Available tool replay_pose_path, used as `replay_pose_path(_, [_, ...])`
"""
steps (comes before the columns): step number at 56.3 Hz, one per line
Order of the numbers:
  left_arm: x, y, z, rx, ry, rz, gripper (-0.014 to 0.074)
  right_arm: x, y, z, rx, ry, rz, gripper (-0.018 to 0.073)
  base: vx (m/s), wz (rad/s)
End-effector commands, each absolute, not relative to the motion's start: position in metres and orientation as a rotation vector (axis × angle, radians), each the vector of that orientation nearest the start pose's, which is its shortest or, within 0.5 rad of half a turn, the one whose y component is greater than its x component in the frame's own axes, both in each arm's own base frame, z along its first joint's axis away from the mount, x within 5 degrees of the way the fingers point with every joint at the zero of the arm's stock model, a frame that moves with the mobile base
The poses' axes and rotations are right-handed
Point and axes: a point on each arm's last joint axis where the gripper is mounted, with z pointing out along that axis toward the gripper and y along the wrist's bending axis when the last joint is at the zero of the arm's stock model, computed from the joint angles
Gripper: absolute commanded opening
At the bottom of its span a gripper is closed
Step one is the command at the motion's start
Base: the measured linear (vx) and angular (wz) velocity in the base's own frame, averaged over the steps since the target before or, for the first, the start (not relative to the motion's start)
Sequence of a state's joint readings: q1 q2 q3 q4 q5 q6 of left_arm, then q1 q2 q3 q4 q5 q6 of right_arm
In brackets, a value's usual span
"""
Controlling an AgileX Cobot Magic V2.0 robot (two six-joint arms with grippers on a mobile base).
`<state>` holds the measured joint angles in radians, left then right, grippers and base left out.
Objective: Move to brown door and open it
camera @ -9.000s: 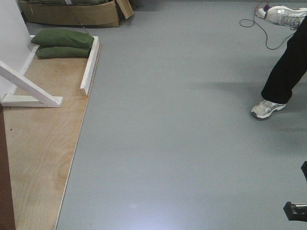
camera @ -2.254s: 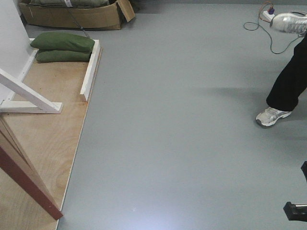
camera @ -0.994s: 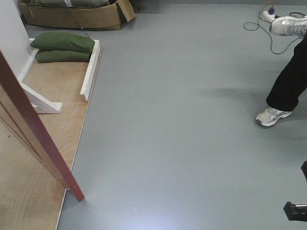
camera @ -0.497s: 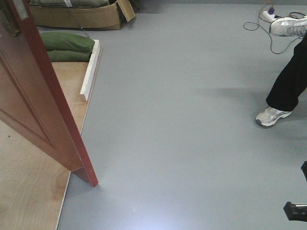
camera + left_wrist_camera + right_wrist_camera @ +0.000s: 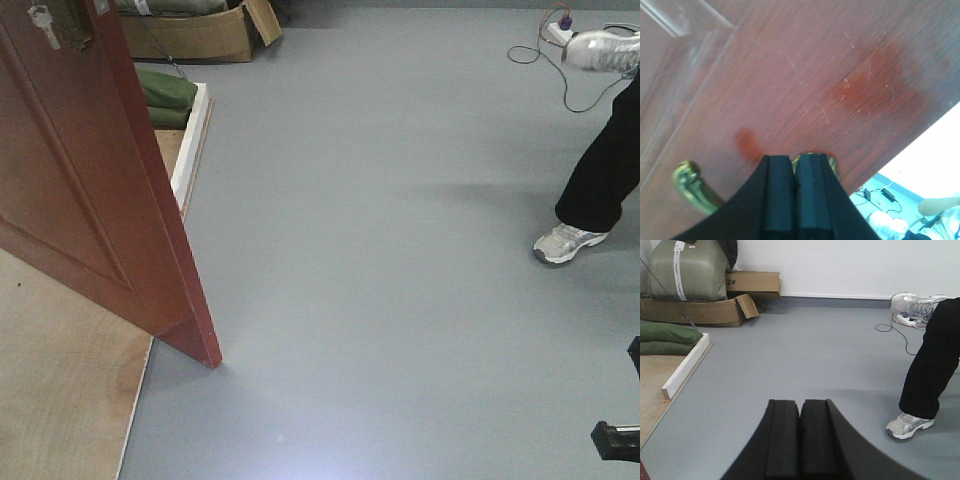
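The brown door (image 5: 90,180) stands swung out from the left, its lower corner resting over the grey floor (image 5: 380,250). A silver fitting (image 5: 42,25) shows near its top left. In the left wrist view the door panel (image 5: 805,75) fills the frame, right in front of my left gripper (image 5: 795,159). That gripper is shut, pads together with nothing between them. A brass handle lever (image 5: 692,185) curves at the lower left, and a brass piece (image 5: 832,162) peeks from behind the fingertips. My right gripper (image 5: 800,402) is shut and empty over open floor.
A person's leg and sneaker (image 5: 570,242) stand at the right, with a cable (image 5: 560,60) beyond. Green sandbags (image 5: 170,95), a white board (image 5: 190,145) and a cardboard box (image 5: 200,30) lie behind the door. Pale plywood (image 5: 60,380) covers the floor on the left.
The door has swung further out to the right across the front view. It now hides the white brace and most of the sandbags. The person has hardly moved.
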<state>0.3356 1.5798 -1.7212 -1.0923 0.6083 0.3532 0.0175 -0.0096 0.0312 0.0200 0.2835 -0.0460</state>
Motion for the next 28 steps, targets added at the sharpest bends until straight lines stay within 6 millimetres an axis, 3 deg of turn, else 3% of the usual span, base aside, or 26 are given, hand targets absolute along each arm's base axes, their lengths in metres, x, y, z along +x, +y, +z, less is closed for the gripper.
replay_pose_path(1, [0.3369,0.0681,0.5064,-0.400,1.521,-0.698,-0.0003,0.0555,0.0011,0.1843,-0.048,1.697,-0.015,0.0000,0.00,0.00])
replay_pose_path(28, [0.3369,0.0681,0.5064,-0.400,1.521,-0.698,-0.0003,0.0555,0.0011,0.1843,-0.048,1.697,-0.015,0.0000,0.01,-0.02])
